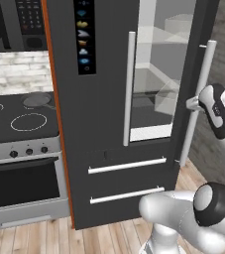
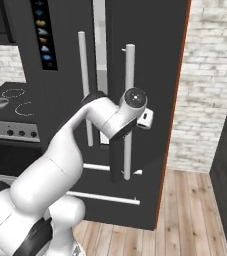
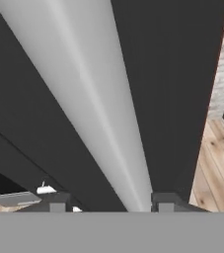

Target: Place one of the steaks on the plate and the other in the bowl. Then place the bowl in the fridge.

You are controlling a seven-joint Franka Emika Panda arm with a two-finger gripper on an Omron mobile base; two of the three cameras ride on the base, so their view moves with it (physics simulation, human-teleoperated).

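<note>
Item 1: my claw, 2 fingertips apart, straddling the right door handle without clamping it. Item 2: fridge, right door ajar, clear shelves visible inside. Item 3: stove, left of the fridge.

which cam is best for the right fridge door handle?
Left base view: the handle shows nearly full length, door ajar. Right base view: the arm covers its middle. Hand view: a close-up bar between the jaws.
</note>
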